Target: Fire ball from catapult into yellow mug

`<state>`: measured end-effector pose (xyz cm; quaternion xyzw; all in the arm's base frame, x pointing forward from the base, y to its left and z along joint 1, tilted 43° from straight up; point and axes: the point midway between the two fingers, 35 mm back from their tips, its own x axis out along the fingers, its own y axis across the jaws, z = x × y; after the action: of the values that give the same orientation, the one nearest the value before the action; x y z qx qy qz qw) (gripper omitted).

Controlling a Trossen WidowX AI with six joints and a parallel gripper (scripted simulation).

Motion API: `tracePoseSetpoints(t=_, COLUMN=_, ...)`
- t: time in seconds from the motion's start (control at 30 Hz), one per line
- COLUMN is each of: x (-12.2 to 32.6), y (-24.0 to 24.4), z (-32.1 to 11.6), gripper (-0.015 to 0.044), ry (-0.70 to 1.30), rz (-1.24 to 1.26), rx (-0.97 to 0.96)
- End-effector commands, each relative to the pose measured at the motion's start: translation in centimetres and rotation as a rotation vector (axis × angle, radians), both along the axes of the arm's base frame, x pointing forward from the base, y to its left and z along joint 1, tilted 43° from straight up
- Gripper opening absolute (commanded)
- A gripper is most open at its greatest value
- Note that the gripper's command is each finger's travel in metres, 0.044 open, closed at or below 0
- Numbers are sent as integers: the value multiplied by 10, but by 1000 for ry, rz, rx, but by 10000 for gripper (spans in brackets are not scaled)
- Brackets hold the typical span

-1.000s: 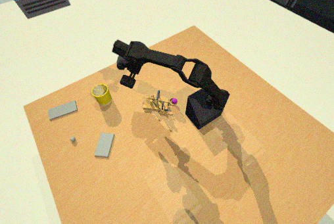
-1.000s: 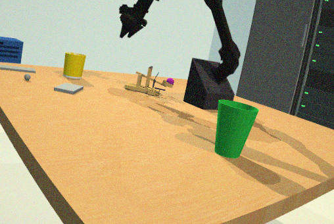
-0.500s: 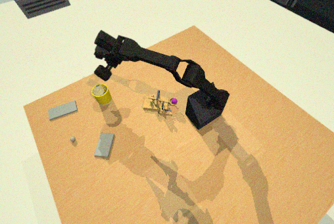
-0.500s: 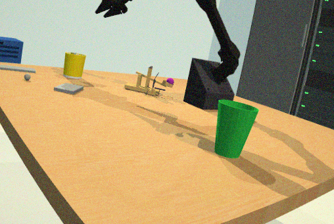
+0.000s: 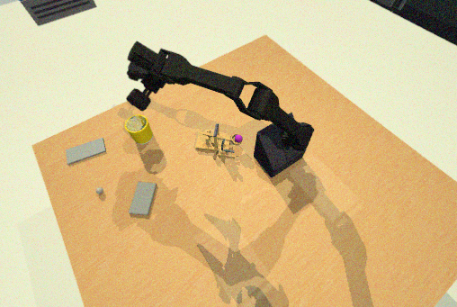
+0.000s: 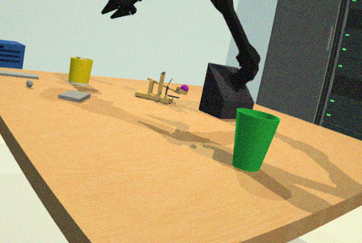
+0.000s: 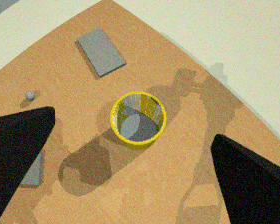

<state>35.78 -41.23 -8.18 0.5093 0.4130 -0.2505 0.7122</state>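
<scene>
The purple ball rests in the cup at the end of the throwing arm of the wooden catapult. That end is low and on the side toward the robot's base; the other end of the catapult's base faces roughly toward the mug. The yellow mug stands upright, with no ball visible inside it. My gripper is open and empty, high above the table near the mug and away from the catapult. The catapult is out of the wrist view.
A flat grey block lies beyond the mug. Another grey block and a small grey ball lie to its side. A green cup stands near the table's front edge.
</scene>
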Motion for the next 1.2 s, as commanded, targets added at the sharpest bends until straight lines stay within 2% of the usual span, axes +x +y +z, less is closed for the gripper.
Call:
tracePoseSetpoints(t=0.0, x=1, y=1, z=-1, gripper=440, ry=-6, rz=-1, rx=5)
tracePoseSetpoints(t=0.03, x=1, y=1, z=-1, gripper=440, ry=-6, rz=-1, rx=5)
tracePoseSetpoints(t=0.6, x=1, y=1, z=-1, gripper=0, ry=-6, rz=-1, rx=5)
tracePoseSetpoints(t=1.0, x=1, y=1, z=-1, gripper=0, ry=-4, rz=3, rx=4)
tracePoseSetpoints(t=1.17, x=1, y=23, z=-2, gripper=0, ry=43, rz=114, rx=-30)
